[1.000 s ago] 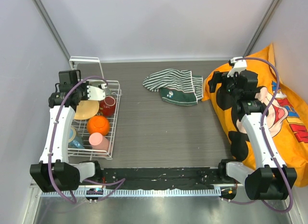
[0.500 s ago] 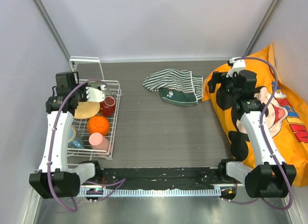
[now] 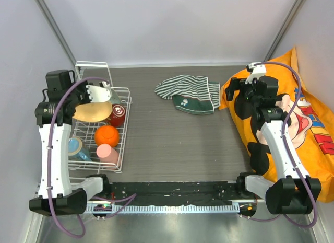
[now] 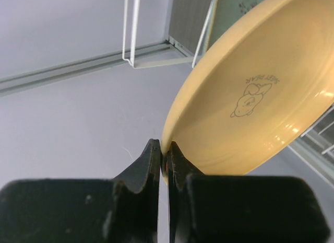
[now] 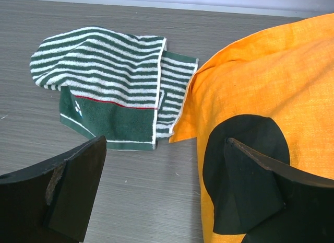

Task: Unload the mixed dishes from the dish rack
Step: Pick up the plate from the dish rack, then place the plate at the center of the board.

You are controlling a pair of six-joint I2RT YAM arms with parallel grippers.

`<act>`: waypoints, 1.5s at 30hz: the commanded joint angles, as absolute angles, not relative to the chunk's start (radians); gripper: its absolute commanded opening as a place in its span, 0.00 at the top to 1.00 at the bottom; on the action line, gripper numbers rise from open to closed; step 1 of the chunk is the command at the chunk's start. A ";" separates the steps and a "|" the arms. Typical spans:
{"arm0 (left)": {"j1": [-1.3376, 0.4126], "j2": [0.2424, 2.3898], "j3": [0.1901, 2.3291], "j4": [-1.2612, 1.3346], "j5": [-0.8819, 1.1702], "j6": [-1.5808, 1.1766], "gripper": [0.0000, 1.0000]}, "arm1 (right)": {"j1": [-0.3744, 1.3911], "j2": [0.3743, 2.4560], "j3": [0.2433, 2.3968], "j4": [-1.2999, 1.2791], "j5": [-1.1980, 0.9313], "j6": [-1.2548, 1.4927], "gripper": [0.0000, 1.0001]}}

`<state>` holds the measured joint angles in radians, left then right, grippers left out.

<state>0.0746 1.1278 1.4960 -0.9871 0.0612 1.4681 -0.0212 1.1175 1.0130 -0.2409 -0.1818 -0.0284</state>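
Newly raised, one tan plate (image 4: 250, 96) sat clenched between left gripper (image 4: 163, 149) jaws, one dish rack (image 3: 126, 128) below; right gripper (image 5: 163, 149) gaped.

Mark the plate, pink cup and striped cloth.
plate (image 4: 249, 96): left wrist view, on the bear print.
pink cup (image 3: 107, 153): top view, middle of its body.
cloth (image 5: 104, 65): right wrist view, on the striped part.

Glossy tan plate (image 4: 250, 96); white wire rack (image 3: 99, 136); woodgrain table (image 3: 177, 143).
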 commanded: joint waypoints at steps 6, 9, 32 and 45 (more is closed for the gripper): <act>0.081 1.129 1.638 -0.919 0.233 1.033 1.00 | -0.018 1.055 1.051 -0.216 -0.340 -0.006 0.01; 0.075 1.112 1.594 -0.868 0.297 0.867 1.00 | -0.003 1.060 1.092 -0.250 -0.471 0.050 0.01; -0.230 1.117 1.338 -0.485 0.193 0.006 1.00 | 0.526 1.218 1.338 -0.356 -0.376 -0.052 0.24; -0.271 1.129 1.299 -0.460 0.235 -0.058 1.00 | 0.586 1.331 1.417 -0.354 -0.373 -0.041 0.31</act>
